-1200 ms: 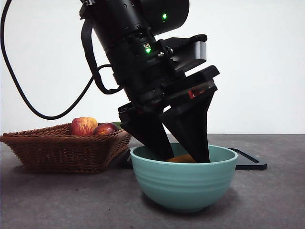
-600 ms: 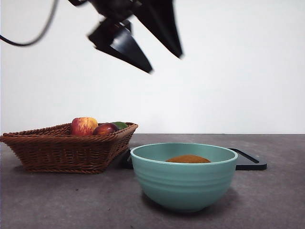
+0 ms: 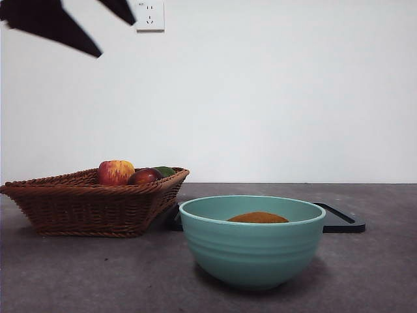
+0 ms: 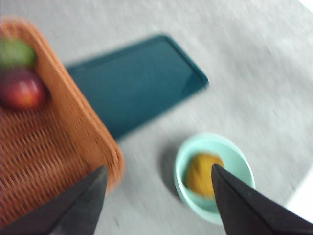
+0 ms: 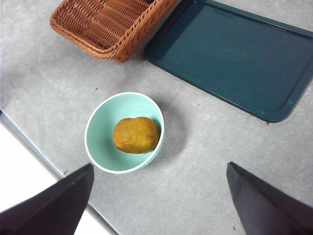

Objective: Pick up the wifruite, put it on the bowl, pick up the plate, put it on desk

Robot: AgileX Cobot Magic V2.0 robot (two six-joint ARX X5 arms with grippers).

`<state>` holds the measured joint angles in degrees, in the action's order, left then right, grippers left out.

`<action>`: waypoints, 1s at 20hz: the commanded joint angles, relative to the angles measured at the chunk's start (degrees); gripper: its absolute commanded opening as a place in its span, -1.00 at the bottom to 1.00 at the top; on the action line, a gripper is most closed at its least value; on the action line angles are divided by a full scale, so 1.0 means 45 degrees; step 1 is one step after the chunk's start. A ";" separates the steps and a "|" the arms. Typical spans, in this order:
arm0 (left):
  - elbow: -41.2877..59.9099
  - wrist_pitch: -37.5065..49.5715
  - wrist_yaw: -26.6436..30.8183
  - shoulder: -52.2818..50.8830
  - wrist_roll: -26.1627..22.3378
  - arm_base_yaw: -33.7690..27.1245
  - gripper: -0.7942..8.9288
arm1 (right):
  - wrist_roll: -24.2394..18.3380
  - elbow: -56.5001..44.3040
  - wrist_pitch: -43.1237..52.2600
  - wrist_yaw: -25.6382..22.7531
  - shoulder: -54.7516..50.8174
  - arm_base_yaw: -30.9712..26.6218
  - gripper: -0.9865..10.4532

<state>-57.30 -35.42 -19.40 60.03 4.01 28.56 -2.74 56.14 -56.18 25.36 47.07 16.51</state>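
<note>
The ochre-brown wifruite [image 3: 258,218] [image 4: 201,174] [image 5: 136,134] lies loose inside the mint-green bowl [image 3: 251,251] [image 4: 195,139] [image 5: 100,132], which stands on the dark grey desk [image 3: 98,274]. Behind the bowl the plate [image 3: 342,225] [image 4: 137,83] [image 5: 239,54], a flat dark teal rectangular tray, lies on the desk. My left gripper [image 3: 117,40] [image 4: 158,167] is open and empty, high at the front view's upper left, well above the basket's edge. My right gripper [image 5: 160,165] hangs open and empty high off to the right, outside the front view.
A brown wicker basket [image 3: 91,205] [image 4: 44,152] [image 5: 110,24] stands left of the bowl, touching the plate's near corner. It holds a red-yellow apple [image 3: 115,172], a dark red fruit [image 3: 144,176] and a green fruit [image 3: 164,171]. A white wall closes the back.
The left gripper has lifted out of the bowl, leaving the wifruite inside, and has swung up and to the left. The bowl and basket have not moved.
</note>
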 commanded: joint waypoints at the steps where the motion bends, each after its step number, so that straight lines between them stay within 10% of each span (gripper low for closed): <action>1: 0.0835 -0.0223 -0.0719 -0.0797 0.0083 -0.0010 -0.13 | 0.0092 0.0228 0.0092 0.0024 0.0097 0.0063 -0.07; 6: 0.1700 -0.1889 -0.2807 -0.2351 -0.0486 0.0005 -0.13 | 0.0092 0.0223 0.0092 0.0024 0.0097 0.0063 -0.07; 20: 0.1700 -0.2220 -0.2909 -0.2618 -0.0695 0.0005 -0.13 | 0.0636 -0.0083 0.0005 0.0049 0.0743 0.0369 -0.07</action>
<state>-49.30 -46.04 -32.03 47.92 1.96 28.29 -1.30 55.86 -56.31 25.36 49.60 17.63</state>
